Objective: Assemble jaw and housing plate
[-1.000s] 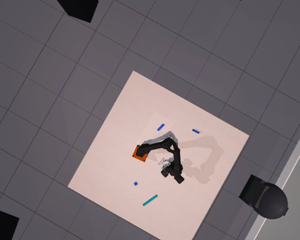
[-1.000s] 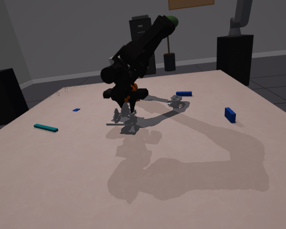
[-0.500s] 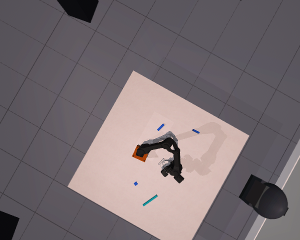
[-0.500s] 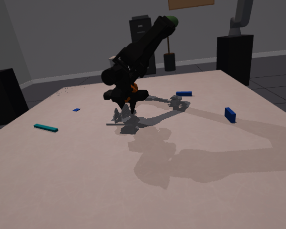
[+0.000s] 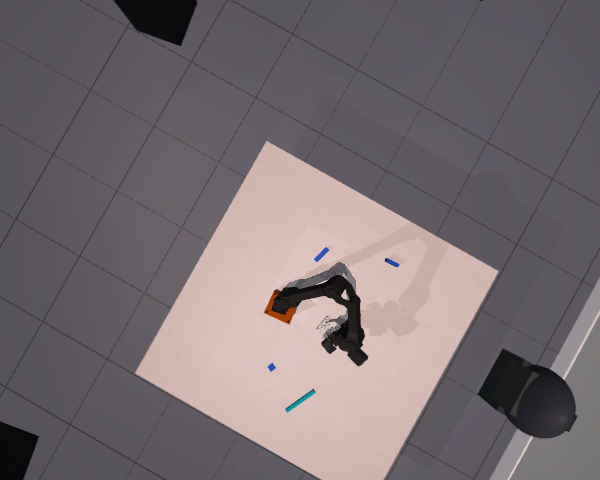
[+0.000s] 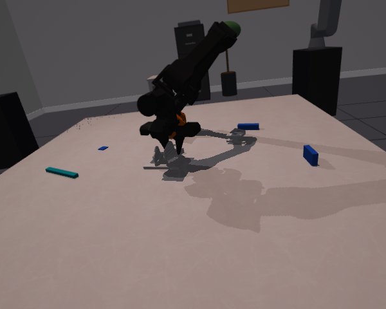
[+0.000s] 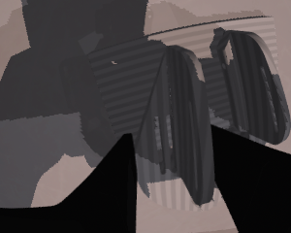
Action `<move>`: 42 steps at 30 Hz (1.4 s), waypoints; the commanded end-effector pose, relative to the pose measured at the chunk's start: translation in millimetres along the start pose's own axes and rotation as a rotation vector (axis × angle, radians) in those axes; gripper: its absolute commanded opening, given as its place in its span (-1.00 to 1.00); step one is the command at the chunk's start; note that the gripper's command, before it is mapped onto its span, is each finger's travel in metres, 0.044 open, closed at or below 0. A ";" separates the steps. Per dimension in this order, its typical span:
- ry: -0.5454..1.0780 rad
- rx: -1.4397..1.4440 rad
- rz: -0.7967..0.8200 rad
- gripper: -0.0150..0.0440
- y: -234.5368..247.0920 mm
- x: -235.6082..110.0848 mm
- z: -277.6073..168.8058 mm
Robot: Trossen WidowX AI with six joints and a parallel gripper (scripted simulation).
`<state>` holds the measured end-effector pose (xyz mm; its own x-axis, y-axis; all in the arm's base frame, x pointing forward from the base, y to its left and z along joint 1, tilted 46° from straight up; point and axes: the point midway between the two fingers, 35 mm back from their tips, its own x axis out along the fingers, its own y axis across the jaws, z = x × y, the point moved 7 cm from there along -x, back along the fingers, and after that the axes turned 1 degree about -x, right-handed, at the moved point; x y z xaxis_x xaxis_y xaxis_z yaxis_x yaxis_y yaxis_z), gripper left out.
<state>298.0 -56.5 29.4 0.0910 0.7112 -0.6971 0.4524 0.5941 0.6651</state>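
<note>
My gripper [image 6: 172, 149] [image 7: 166, 136] is shut on a grey jaw [image 7: 191, 121], which stands between the fingertips low over the grey base [image 6: 150, 167] [image 7: 118, 80]. The other grey jaw [image 6: 157, 156] [image 7: 257, 89] stands upright beside it, apart from it at the top, on the right in the wrist view. The pins and the lower end of the held jaw are hidden, so I cannot tell whether it is on a pin or whether the teeth mesh. A small grey part [image 6: 236, 135], perhaps the housing plate, lies apart, further back in the exterior view.
Blue blocks [image 5: 321, 254] [image 5: 392, 262] [image 6: 248, 126] [image 6: 310, 155] lie on the far side of the arm from the teal bar [image 5: 300, 400] [image 6: 62, 172]. A small blue square [image 5: 271, 367] [image 6: 103, 147] lies near the bar. The arm stands on an orange plate [image 5: 289, 316].
</note>
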 end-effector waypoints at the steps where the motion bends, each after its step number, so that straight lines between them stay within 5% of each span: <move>1: 0.000 0.004 0.005 -0.04 -0.1 0.9 -0.4; 42: 0.001 0.007 0.006 -0.04 0.0 12.2 -0.4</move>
<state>298.9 -49.1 22.2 0.0913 0.7114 -0.6968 0.4555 0.5924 0.6645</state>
